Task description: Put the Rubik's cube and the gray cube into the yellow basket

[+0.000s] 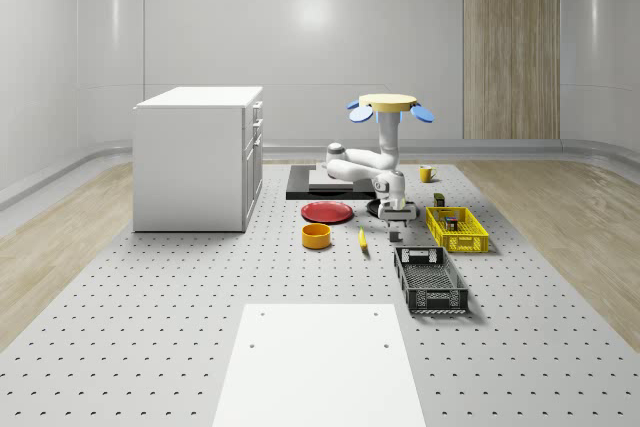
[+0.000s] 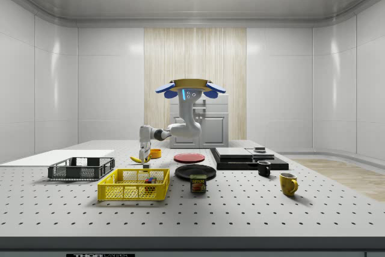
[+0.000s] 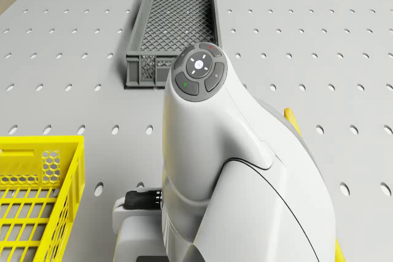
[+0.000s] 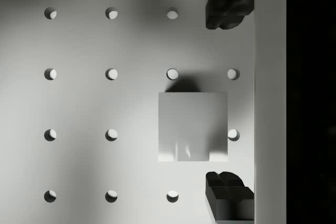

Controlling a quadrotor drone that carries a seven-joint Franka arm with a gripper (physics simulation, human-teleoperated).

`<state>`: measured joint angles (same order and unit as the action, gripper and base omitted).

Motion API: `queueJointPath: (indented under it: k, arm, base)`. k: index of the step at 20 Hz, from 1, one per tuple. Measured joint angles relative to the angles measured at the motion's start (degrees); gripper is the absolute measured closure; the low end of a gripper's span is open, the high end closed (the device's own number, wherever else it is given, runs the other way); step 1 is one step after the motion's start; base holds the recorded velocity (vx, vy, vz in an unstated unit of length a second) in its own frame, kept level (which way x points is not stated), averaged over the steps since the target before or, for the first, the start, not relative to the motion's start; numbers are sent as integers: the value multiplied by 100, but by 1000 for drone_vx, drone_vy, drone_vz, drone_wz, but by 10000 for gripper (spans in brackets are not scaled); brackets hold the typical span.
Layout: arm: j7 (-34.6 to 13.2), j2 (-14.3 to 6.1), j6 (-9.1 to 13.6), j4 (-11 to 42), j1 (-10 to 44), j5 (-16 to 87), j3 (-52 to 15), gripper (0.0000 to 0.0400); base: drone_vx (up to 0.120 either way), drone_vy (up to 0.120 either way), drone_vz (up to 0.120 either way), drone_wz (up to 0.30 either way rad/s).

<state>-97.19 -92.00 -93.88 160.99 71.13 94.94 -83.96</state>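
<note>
My hand (image 4: 229, 98) is spread wide, its two dark fingertips (image 4: 227, 6) standing apart on either side of the gray cube (image 4: 192, 126), touching nothing. The cube is a plain, matte, square-faced block sitting flat on the perforated desk (image 4: 79, 103), a smooth pale surface with a regular grid of round holes. In the whole-scene view the cube (image 1: 396, 236) lies just beside the yellow basket (image 1: 457, 230), between it and a banana (image 1: 363, 240). The basket is an open-mesh plastic crate with a Rubik's cube (image 1: 452, 223) inside. My drone body (image 1: 390, 105), a flat tan disc with blue rotors, hovers above the desk near the basket, and my glossy white arm (image 3: 233, 170) bends down from it to the cube. Near the basket lie a dark gray mesh crate (image 1: 430, 279), a yellow bowl (image 1: 317, 236), a red plate (image 1: 327, 212) and a yellow mug (image 1: 426, 174). A white cabinet (image 1: 198, 157) stands well apart from the basket.
</note>
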Motion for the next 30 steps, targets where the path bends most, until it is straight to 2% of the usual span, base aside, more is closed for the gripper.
queueJointPath:
  k: [3, 9, 30]
  arm:
    - [0, -2, -2, 0, 0, -1, 0, 0]
    - [-1, -7, -6, 0, 1, -3, 0, 0]
    - [-97, -6, -68, -22, 112, 172, 185, 0]
  base:
    - [0, -80, -120, 0]
    - [0, -33, 0, 0]
    - [0, 0, 0, 0]
